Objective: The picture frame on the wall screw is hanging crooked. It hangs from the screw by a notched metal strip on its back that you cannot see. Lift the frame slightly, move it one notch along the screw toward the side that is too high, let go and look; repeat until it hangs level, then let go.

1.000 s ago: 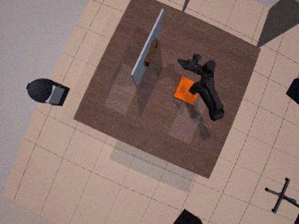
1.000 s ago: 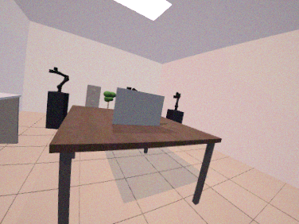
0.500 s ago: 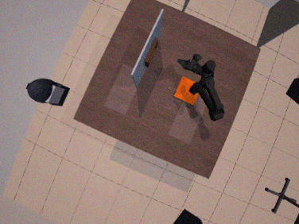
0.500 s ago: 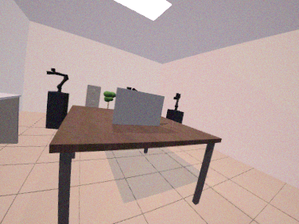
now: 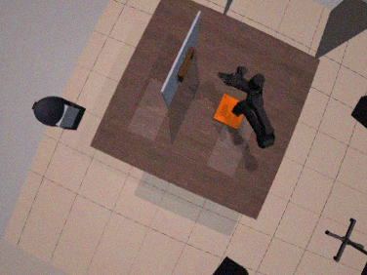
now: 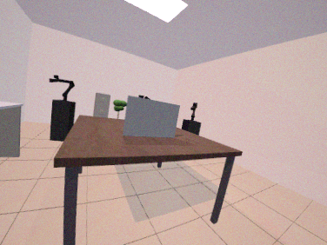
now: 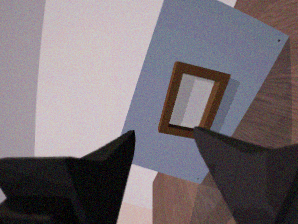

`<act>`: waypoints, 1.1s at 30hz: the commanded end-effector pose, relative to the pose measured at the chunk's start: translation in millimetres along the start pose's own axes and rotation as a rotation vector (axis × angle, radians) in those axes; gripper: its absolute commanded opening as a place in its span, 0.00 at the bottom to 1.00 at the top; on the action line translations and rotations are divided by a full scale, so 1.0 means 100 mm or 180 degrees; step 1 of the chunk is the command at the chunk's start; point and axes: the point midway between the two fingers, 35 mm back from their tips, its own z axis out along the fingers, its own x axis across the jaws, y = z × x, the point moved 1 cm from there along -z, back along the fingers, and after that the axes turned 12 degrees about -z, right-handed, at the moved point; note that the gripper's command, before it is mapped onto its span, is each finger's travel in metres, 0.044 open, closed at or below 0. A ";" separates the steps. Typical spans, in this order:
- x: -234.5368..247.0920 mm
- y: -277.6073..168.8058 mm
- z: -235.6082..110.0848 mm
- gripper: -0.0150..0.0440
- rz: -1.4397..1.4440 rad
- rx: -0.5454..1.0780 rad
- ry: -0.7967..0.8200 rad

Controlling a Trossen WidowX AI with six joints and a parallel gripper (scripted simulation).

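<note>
A square dark brown wooden counter (image 5: 146, 122) on grey legs stands on a beige tiled floor (image 5: 88, 215). Across it a thin grey-blue upright wall panel (image 5: 180, 60) runs from about 1 o'clock to 7 o'clock in the top view. The black six-joint robot arm (image 5: 256, 109) stands on the counter at about 3 o'clock from the panel, beside a flat orange square plate (image 5: 228, 111) under its base.

The small rectangular brown wooden picture frame (image 7: 194, 100) hangs on the arm's side of the panel; from above it shows only as a short brown bar (image 5: 185, 70) against the panel's face. In the wrist view it has a broad brown border around a pale grey inner field split into two shades, and its long sides lean toward 1 o'clock, roughly in line with the panel's own edges there.

The black fingers stand parted and released, with nothing between them. The frame sits at about 1 o'clock from the gap, well apart from both tips; in the wrist view its lower corner lies just above the right-hand fingertip.
</note>
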 end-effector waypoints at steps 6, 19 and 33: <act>-0.04 0.02 0.09 0.69 0.0108 0.0001 0.0002; -0.28 -0.18 0.74 0.69 0.0905 0.0003 0.0027; -0.29 -0.15 0.71 0.69 0.0904 0.0003 0.0026</act>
